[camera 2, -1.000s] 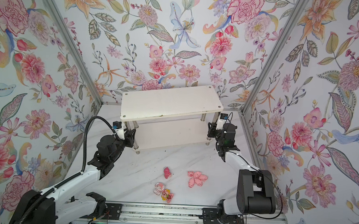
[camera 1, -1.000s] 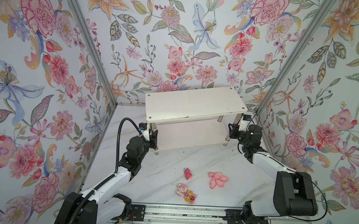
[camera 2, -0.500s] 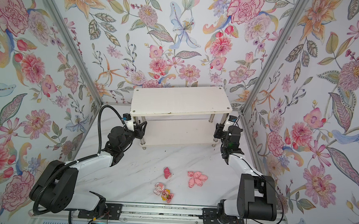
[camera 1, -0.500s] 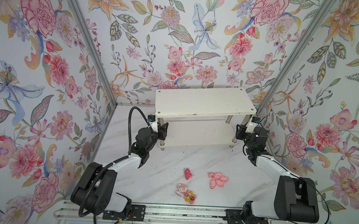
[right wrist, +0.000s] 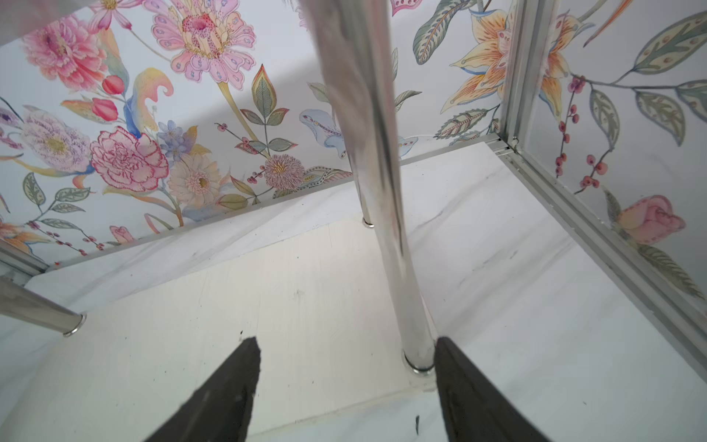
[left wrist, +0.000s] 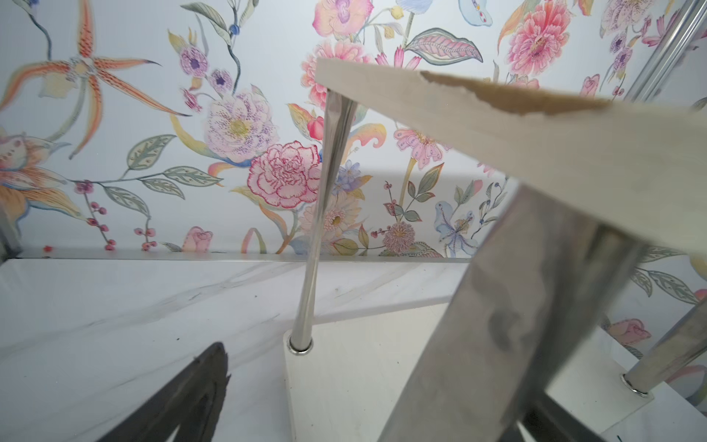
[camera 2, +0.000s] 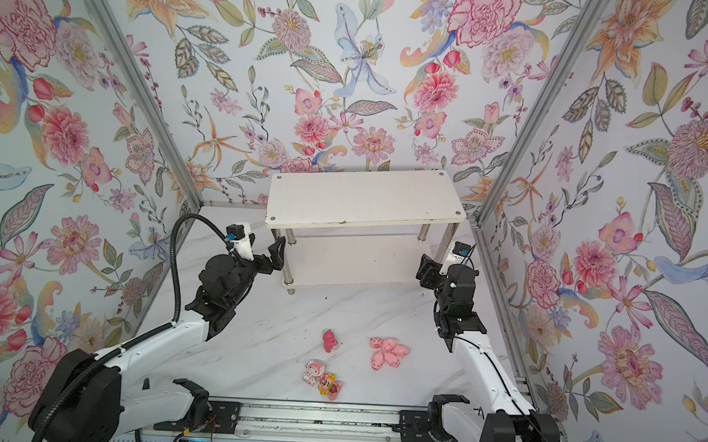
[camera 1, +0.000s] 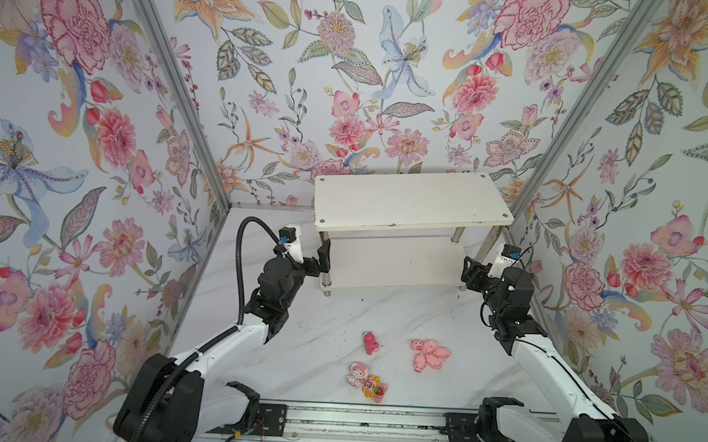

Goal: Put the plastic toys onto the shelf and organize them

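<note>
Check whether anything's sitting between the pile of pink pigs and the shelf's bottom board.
Nothing visible does. Only bare marble tabletop lies between the pink pigs and the bottom board of the shelf; the dark pink bear lies off to their left.

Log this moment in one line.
left gripper: open astride left shelf leg | right gripper: open in front of right shelf leg | toys: on table
</note>
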Controlling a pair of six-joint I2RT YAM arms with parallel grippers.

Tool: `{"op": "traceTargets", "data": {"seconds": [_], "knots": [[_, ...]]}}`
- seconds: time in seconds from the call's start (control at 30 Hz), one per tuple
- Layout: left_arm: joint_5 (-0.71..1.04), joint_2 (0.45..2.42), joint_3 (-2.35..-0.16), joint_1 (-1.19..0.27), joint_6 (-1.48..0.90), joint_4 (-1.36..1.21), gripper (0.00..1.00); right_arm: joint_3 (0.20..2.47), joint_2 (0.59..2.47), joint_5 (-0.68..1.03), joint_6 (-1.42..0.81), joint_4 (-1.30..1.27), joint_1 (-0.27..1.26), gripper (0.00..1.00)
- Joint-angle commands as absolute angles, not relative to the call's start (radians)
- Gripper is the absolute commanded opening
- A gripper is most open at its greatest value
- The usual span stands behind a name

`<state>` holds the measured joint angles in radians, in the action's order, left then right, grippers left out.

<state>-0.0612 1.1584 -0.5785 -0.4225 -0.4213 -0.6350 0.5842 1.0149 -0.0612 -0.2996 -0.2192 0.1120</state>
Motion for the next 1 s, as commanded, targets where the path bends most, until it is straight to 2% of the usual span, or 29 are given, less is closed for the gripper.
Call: {"op": "traceTargets", "data": {"seconds": [0.0, 0.13, 0.23, 0.33, 0.5, 0.6, 0.63, 0.77, 0.83, 0.9, 0.97], "knots": [[-0.153, 1.048, -0.503, -0.425, -0.396, -0.543, 0.99, 0.564, 0.940, -0.211, -0.286, -0.030, 0.180, 0.75], [-0.104, 0.894, -0.363, -0.400, -0.497, -0.676, 0.99, 0.570, 0.892, -0.329, -0.266, 0.086, 0.312, 0.76], [-0.059, 0.771, -0.151, -0.325, -0.667, -0.945, 0.99, 0.580, 0.890, -0.416, -0.266, 0.145, 0.413, 0.76], [0.097, 0.799, -0.251, -0.209, -0.708, -0.764, 0.99, 0.606, 0.906, -0.467, -0.279, 0.192, 0.498, 0.75], [0.163, 0.980, -0.395, -0.210, -0.616, -0.598, 0.99, 0.675, 0.971, -0.472, -0.249, 0.275, 0.638, 0.76], [0.161, 1.012, -0.391, -0.212, -0.598, -0.591, 0.99, 0.707, 1.018, -0.464, -0.253, 0.327, 0.767, 0.75], [0.159, 1.009, -0.390, -0.215, -0.587, -0.571, 0.98, 0.716, 1.036, -0.461, -0.264, 0.339, 0.811, 0.74], [0.127, 0.972, -0.390, -0.280, -0.527, -0.499, 0.79, 0.754, 1.137, -0.371, -0.302, 0.344, 0.953, 0.67], [0.133, 0.941, -0.377, -0.334, -0.507, -0.494, 0.76, 0.781, 1.203, -0.305, -0.311, 0.337, 1.005, 0.64], [0.075, 0.901, -0.362, -0.399, -0.493, -0.468, 0.73, 0.808, 1.275, -0.258, -0.326, 0.338, 1.044, 0.61], [0.013, 0.844, -0.326, -0.459, -0.488, -0.462, 0.62, 0.826, 1.337, -0.201, -0.350, 0.330, 1.073, 0.60]]}}
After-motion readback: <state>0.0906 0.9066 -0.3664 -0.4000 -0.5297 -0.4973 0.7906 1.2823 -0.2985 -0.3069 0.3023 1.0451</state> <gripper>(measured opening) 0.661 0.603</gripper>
